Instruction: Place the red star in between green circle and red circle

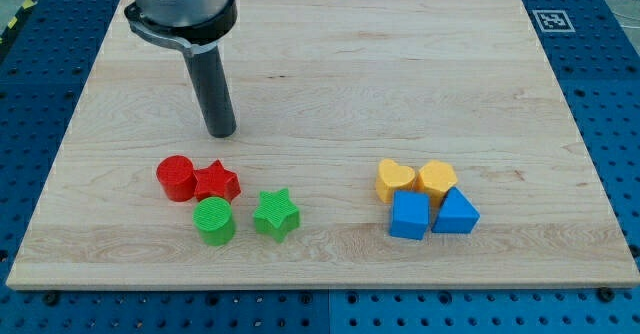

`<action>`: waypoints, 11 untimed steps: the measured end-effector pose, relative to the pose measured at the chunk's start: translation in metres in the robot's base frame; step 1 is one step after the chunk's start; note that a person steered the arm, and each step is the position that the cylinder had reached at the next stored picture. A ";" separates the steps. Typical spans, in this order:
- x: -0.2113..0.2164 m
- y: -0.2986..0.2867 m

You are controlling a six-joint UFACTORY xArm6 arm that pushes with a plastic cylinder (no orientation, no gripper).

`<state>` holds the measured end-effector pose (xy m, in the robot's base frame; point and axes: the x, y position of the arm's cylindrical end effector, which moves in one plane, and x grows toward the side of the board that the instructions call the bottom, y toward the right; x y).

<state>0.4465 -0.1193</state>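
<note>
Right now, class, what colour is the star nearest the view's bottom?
Green. The green star shows plainly in the camera view, right of the green circle.

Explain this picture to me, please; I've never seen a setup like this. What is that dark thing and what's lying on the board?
The dark rod belongs to a robot arm; it has no jaws and holds nothing. My tip pushes blocks across the wooden board. There is one camera view. Just below my tip lie a red circle touching a red star, with a green circle and green star beneath. At the view's right cluster a yellow heart, another yellow block, a blue square and a blue triangle-like block.
</note>
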 end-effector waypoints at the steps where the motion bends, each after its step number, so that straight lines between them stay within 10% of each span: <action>1: -0.003 0.000; 9: -0.004 -0.052; 11: 0.052 -0.080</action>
